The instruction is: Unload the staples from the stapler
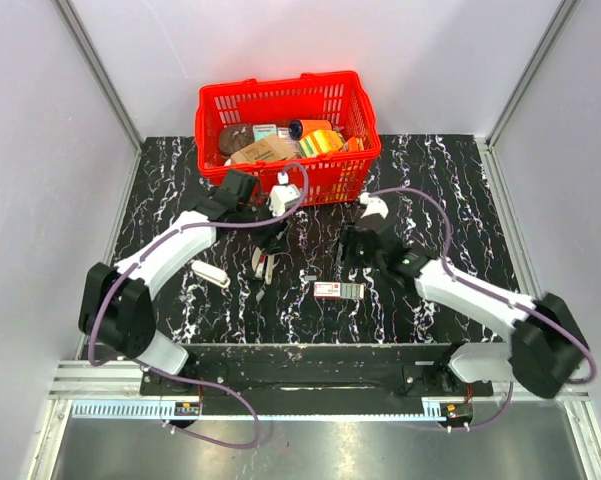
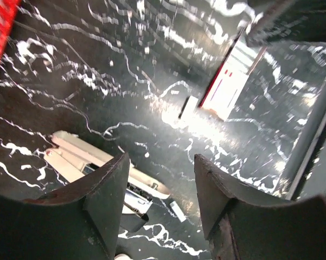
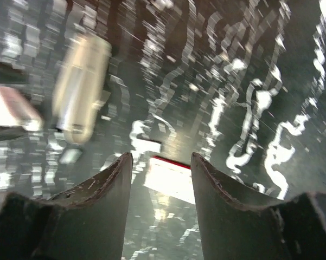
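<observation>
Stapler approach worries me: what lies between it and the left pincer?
Top view: nothing between stapler and left pincer.

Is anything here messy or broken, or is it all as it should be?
Nothing looks broken. The stapler lies flat on the table, with a small pale bit lying apart beside it; it is too small to identify. The red basket is crammed in a jumble.

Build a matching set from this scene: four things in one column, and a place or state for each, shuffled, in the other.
1 red basket
2 stapler
3 white oblong piece
4 left gripper

a open, empty
b at the far edge of the table
c flat, close by the left gripper
d on the table, farthest left

Pairs: 1-b, 2-c, 3-d, 4-a
</observation>
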Robot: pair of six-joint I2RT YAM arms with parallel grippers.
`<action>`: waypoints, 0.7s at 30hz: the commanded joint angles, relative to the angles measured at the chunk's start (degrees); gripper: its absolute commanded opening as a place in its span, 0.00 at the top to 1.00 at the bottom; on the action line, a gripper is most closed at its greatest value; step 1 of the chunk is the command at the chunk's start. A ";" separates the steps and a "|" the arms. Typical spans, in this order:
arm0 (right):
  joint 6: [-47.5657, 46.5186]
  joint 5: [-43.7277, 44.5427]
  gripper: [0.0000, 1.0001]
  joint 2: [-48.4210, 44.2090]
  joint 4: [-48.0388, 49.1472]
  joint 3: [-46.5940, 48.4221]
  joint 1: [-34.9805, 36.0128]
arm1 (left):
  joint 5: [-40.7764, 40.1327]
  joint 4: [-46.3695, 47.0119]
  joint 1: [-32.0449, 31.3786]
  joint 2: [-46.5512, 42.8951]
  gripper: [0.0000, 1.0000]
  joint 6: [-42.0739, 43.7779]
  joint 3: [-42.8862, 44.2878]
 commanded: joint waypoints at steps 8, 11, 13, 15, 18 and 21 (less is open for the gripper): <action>-3.00 5.68 0.51 18.17 -13.77 10.66 -0.27 | -7.74 -3.34 -6.63 7.44 0.43 12.69 1.99; -4.84 5.33 0.51 21.33 -15.70 13.47 -0.62 | -7.12 -3.08 -6.63 7.10 0.44 11.55 1.91; -5.81 5.24 0.52 23.62 -16.76 15.40 -0.80 | -7.12 -2.81 -6.46 5.43 0.43 10.75 0.77; -6.25 4.98 0.52 26.60 -18.42 17.77 -1.32 | -6.86 -3.34 -5.67 3.33 0.43 10.31 -0.38; -6.34 4.45 0.53 30.39 -21.85 20.68 -1.68 | -6.16 -5.35 -3.65 -0.63 0.43 10.05 -1.17; -6.34 3.75 0.53 32.06 -23.79 22.09 -1.59 | -4.40 -7.20 -0.40 -4.23 0.43 9.61 -1.87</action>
